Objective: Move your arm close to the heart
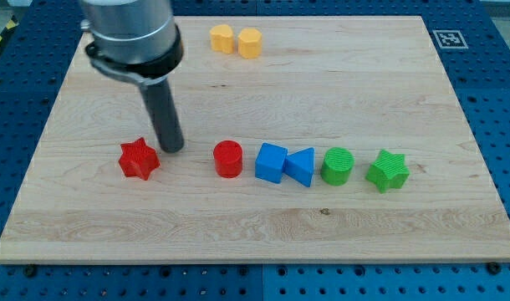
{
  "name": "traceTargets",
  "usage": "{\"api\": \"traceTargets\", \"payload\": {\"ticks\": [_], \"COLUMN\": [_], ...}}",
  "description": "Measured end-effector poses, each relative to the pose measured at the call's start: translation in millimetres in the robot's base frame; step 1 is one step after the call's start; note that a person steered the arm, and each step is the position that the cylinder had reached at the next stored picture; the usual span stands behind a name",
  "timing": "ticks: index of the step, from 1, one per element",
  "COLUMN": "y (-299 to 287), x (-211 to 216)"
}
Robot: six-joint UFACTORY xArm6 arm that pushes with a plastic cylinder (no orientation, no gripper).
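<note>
Resting on the worktop [238, 234], my tip [172, 149] stands just right of the red star [139, 159], very near it; whether they touch I cannot tell. The arm ends in this plain dark rod, so it has no jaws to stand wide or narrow, and it holds nothing.

The heart [222, 38] is yellow and lies well apart from my tip, toward the view's top and a little to the right, near the worktop's upper edge. It sits just beside a second yellow block [250, 42] on its right; the two seem to touch or nearly so. The heart is small here. A slight dip shows in its upper outline, which suggests its lobes face the view's top and its point the bottom, but I cannot be sure. It looks about as wide as long, so no long axis can be made out.

Right of my tip runs a row: red cylinder [228, 159], blue cube [271, 162], blue triangle [302, 165], green cylinder [337, 165] and green star [387, 170]. The cube and the triangle touch.
</note>
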State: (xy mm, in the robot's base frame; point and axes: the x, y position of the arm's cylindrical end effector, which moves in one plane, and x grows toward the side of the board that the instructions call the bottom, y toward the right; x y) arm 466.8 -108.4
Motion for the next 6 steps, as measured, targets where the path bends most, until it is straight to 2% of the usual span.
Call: {"api": "traceTargets", "payload": {"ticks": [1,4,5,6], "y": [22,-12,26,68], "x": [-41,-246,-275,-273]}}
